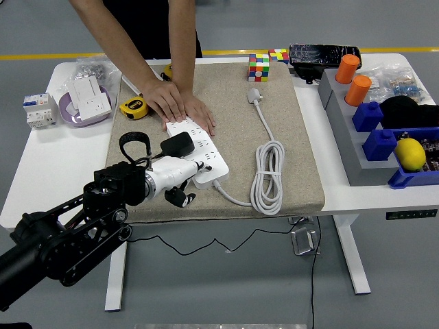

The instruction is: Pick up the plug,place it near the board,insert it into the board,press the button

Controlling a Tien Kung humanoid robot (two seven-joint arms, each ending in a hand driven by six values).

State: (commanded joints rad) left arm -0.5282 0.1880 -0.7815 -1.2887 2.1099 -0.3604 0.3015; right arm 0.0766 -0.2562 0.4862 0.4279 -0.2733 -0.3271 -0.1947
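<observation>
Black against the white power strip [199, 154], the plug [176, 146] is sitting at the strip's near-left end, and my left hand [171, 178] is right beside it. Its cable [134, 141] is running off low behind my hand. A person's hands [180, 105] are pressing flat on the strip's far end, pinning it to the beige mat [288, 164] covering the bench [41, 178]. The strip's white cord [267, 175] is lying coiled to the right.
</observation>
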